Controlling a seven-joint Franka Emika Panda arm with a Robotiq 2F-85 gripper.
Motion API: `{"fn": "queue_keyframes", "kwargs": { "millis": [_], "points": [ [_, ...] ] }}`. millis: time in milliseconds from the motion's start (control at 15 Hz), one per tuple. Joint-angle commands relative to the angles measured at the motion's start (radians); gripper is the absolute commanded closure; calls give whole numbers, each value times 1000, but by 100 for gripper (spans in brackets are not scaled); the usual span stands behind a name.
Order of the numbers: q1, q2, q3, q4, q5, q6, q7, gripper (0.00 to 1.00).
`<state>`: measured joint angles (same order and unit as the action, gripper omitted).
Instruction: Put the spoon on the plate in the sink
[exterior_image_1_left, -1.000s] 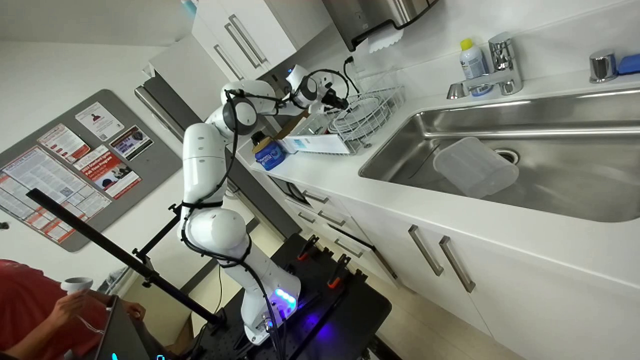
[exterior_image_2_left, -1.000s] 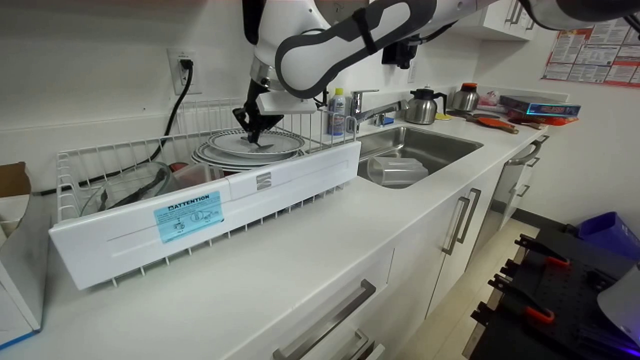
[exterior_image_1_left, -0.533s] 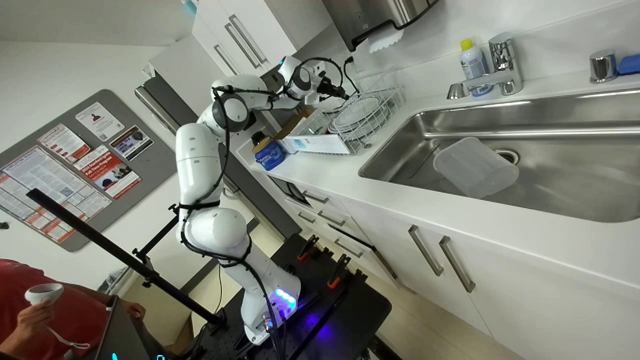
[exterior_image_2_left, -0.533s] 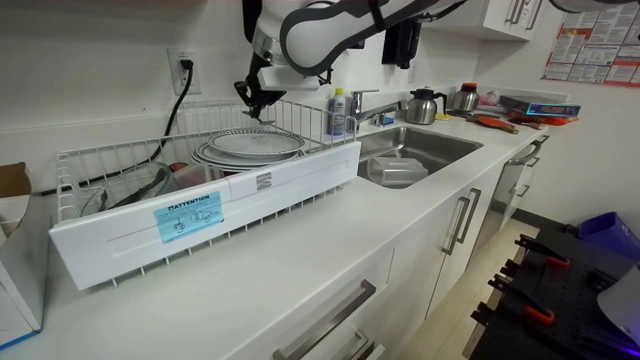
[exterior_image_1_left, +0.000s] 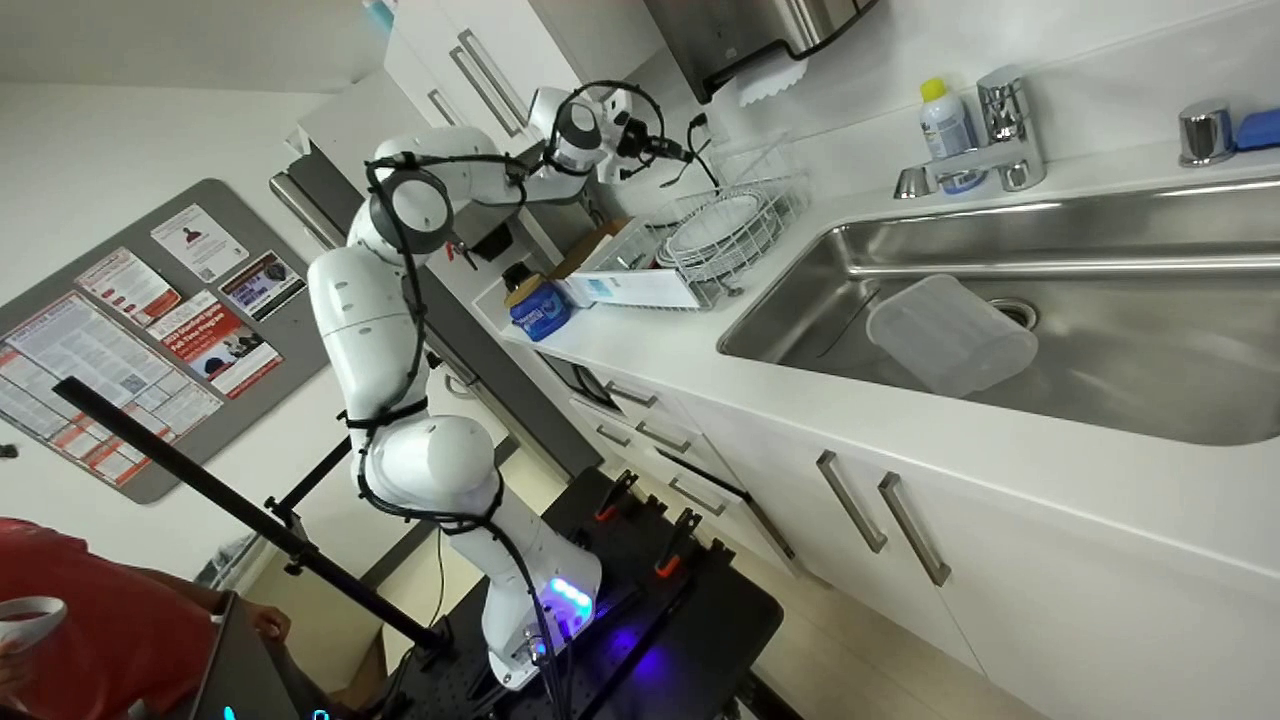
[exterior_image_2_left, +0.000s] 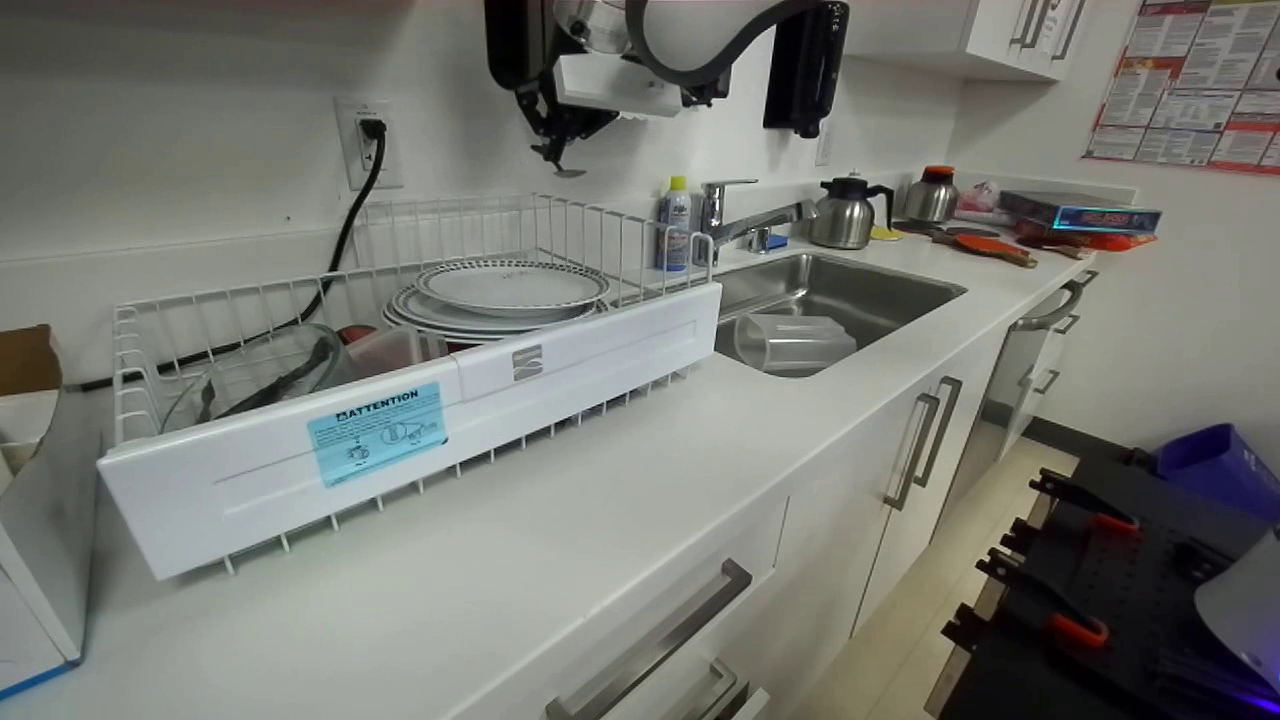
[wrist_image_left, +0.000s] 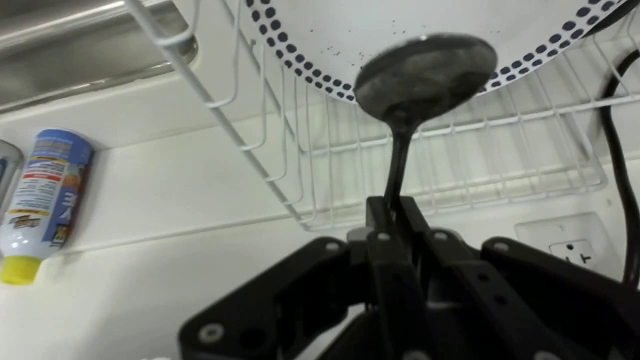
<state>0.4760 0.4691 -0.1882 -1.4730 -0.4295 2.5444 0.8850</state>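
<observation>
"Where's the gripper (exterior_image_2_left: 554, 150)?"
"Above the white rack (exterior_image_2_left: 620, 352), holding what looks like a spoon (exterior_image_2_left: 570, 173), though it's small from here."
"And the plates (exterior_image_2_left: 512, 284)?"
"Stacked in the rack. Beyond it, a clear container (exterior_image_2_left: 790, 342) lies on its side in the sink (exterior_image_2_left: 885, 295)."

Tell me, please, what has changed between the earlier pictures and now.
In an exterior view, the gripper has risen and shifted right, lifting the spoon away from the plates; nothing was let go. A white controller in an exterior view moved down and left. The plates, dish rack and the container in the sink stayed put.
</observation>
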Motion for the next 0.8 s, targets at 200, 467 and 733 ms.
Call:
{"fn": "queue_keyframes", "kwargs": {
  "millis": [200, 467, 733],
  "points": [
    [-16, -255, 14, -288, -238, -26, 267, 98],
    [-82, -356, 58, -411, -380, -82, 452, 98],
    [-187, -424, 124, -492, -447, -180, 569, 98]
  ]
}}
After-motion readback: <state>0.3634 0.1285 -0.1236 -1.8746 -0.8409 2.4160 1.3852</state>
